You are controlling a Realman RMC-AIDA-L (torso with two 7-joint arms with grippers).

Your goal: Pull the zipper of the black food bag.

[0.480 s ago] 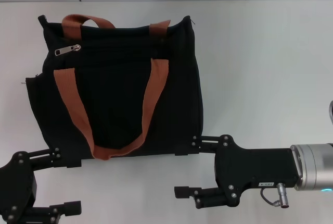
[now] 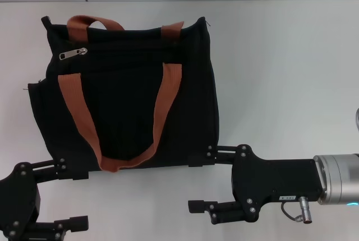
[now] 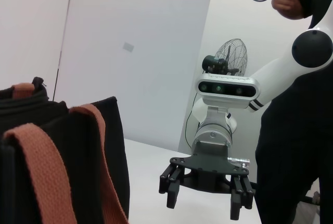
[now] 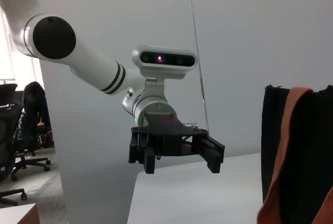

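Nothing has moved. Both the left gripper (image 2: 78, 199) and right gripper (image 2: 199, 180) hover wide open and empty by the black food bag (image 2: 129, 101). Its zipper (image 2: 73, 54) sits untouched.

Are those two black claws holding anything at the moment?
No. The left gripper and right gripper are both open near the black food bag; its zipper is untouched.

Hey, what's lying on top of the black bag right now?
Two orange handles lie across the black bag, and the silver zipper pull rests near its far left corner. Neither gripper touches it. Whatever is inside stays hidden.
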